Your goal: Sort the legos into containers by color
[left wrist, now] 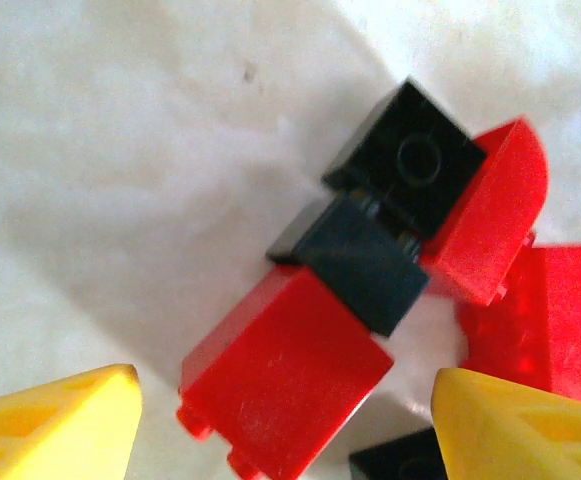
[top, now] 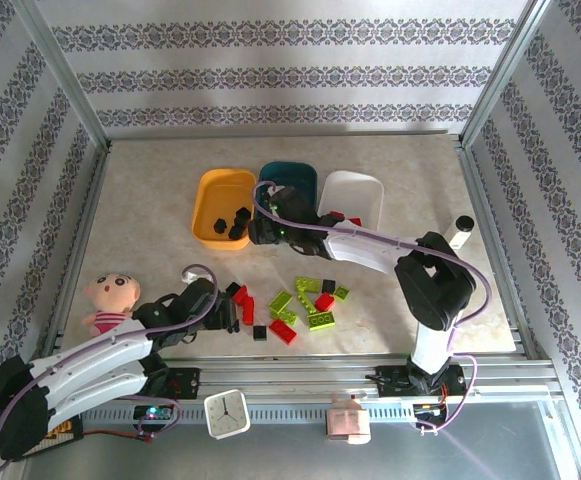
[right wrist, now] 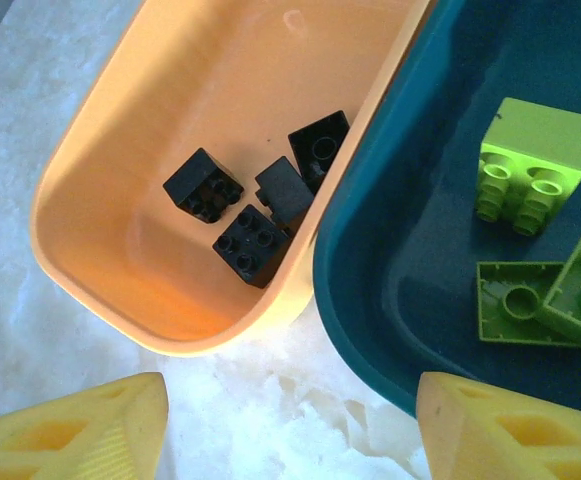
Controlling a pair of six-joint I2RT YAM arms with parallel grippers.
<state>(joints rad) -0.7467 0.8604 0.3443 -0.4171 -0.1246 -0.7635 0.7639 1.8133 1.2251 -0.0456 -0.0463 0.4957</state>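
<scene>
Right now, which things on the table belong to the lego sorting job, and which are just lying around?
Job: orange tray, teal tray, white tray, black bricks in the orange tray, green bricks in the teal tray, loose bricks (red, green, black).
Lying about: doll, clock, white cylinder.

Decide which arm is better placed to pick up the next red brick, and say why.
Left. The left pincer hangs open over a red brick; the right pincer is up by the orange tray and teal tray, away from the loose bricks.
</scene>
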